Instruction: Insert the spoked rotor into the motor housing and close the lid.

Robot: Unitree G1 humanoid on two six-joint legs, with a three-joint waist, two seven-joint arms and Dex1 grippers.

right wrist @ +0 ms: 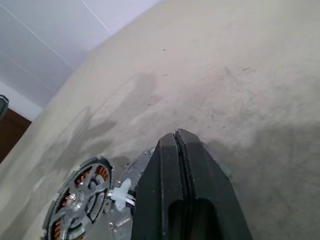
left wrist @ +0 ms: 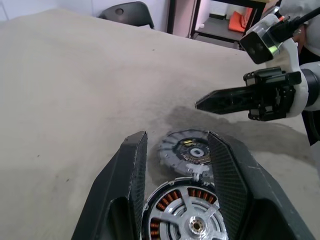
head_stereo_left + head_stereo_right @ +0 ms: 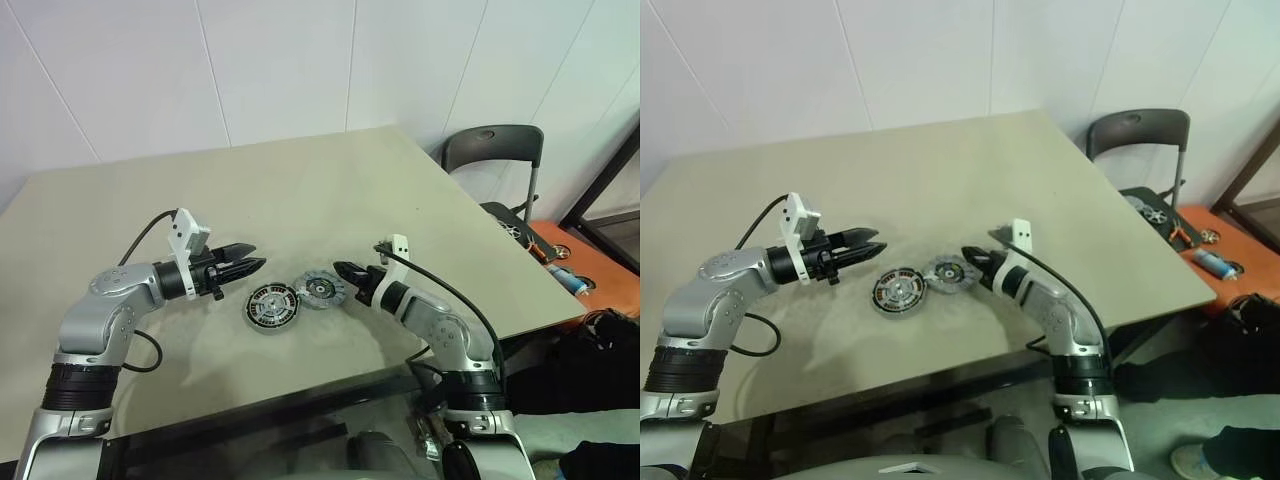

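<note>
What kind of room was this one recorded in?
Probably a plain workroom or lab corner rather than a home: a bare beige table against white panelled walls, a dark folding chair beside it, and an orange tray of tools and parts nearby.

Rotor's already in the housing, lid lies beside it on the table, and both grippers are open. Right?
Not quite: the right gripper is shut, fingers pressed together in the right wrist view. The left gripper is open. The rotor does sit in the housing, with the lid beside it on the table.
</note>
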